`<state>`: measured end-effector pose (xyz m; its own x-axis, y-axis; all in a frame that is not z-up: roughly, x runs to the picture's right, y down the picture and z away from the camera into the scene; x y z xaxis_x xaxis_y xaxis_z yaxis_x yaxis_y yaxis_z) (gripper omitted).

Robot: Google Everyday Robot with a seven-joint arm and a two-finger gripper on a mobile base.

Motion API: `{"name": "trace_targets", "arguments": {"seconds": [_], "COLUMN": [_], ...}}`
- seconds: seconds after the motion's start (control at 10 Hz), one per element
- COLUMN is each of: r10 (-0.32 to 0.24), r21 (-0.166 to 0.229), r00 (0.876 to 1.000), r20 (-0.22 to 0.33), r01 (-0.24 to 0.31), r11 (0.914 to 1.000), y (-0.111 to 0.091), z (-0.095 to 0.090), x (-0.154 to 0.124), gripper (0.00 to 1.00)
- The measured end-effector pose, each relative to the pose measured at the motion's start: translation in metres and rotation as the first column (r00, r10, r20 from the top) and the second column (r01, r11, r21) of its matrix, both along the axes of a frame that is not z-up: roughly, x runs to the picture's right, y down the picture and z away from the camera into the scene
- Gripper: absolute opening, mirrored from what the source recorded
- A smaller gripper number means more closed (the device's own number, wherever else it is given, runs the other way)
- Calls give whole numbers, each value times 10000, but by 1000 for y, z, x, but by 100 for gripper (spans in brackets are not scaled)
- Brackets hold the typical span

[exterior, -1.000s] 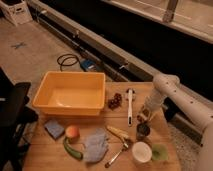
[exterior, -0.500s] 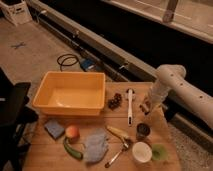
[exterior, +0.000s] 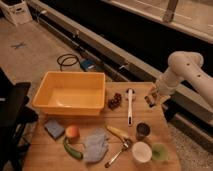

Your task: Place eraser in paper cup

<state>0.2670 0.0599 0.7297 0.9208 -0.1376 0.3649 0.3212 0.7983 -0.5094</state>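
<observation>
My gripper [exterior: 150, 98] hangs from the white arm at the right, above the table's right edge. It is shut on the eraser [exterior: 149, 100], a small tan-grey block that shows between the fingers and is held clear of the table. The paper cup [exterior: 141, 151], wide and white with a cream inside, stands upright near the front edge, well below and slightly left of the gripper. A small dark metal cup [exterior: 142, 131] stands between the gripper and the paper cup. A pale green round cup [exterior: 160, 152] sits just right of the paper cup.
On the wooden table [exterior: 50, 155] are a yellow bin [exterior: 70, 95], a blue sponge [exterior: 53, 128], an orange fruit [exterior: 73, 131], a green vegetable [exterior: 71, 150], a grey cloth [exterior: 96, 144], a banana [exterior: 119, 133], a fork [exterior: 117, 152], a white utensil [exterior: 130, 105] and grapes [exterior: 115, 101].
The gripper has risen from low beside the dark metal cup to above the table's right edge, moving almost straight up with the eraser in it.
</observation>
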Motion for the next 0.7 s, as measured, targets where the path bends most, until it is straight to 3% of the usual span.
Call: {"name": "trace_targets", "arguments": {"seconds": [0.2,0.4,0.5,0.7], "r10": [-210,-245,-175,-184], "r21": [119,-143,-430,-460], "r00": [9996,9990,9990,9992], "r20": [-179,-375,-405,-369], "r01": [212,239,157,167], "r11": [9997,9996,9990,9988], "y": [14,39,52,53], "z": [-26,-41,-48,-48], "x": [-20,-35,-37,-40], "gripper": [0,0,0,0]}}
